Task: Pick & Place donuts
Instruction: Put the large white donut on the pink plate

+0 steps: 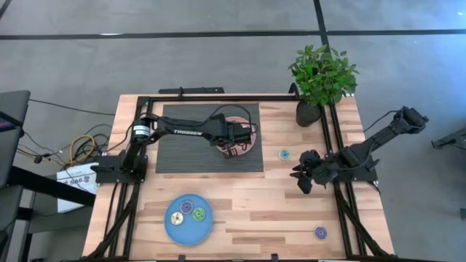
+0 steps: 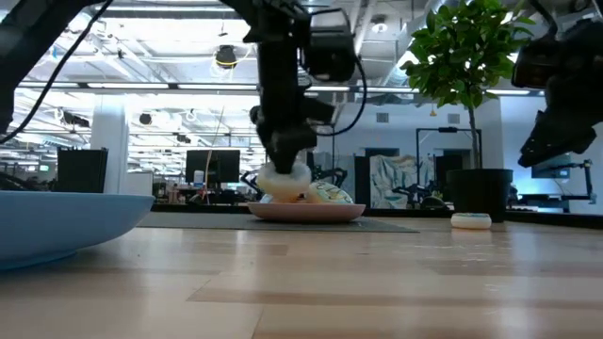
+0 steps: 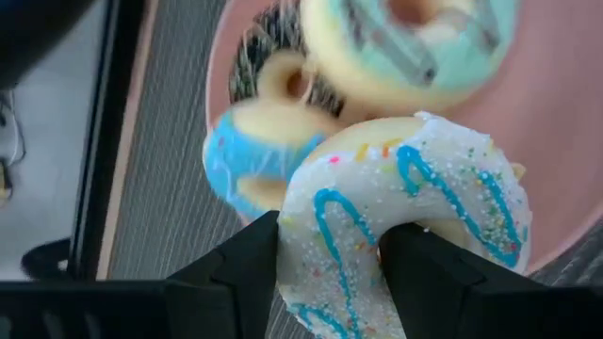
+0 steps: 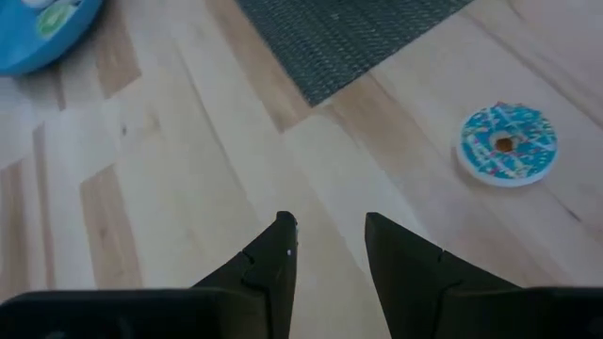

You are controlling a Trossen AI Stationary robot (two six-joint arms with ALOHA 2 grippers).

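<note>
1. Fingers (image 3: 247,273) of the left gripper (image 3: 330,273) clench a white donut (image 3: 405,217) with blue drizzle over the pink plate (image 3: 556,141); their tips are hidden behind it.
2. Right gripper (image 4: 327,247) hangs released above bare surface (image 4: 170,188); a teal donut (image 4: 507,144) lies beyond its fingers.

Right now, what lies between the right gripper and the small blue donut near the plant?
Nothing: in the right wrist view, only bare wood separates the right gripper from the small blue donut.

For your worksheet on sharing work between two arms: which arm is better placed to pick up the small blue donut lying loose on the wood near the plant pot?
The right. Its gripper hangs empty close beside that donut, while the left gripper is shut on a white donut over the pink plate.
</note>
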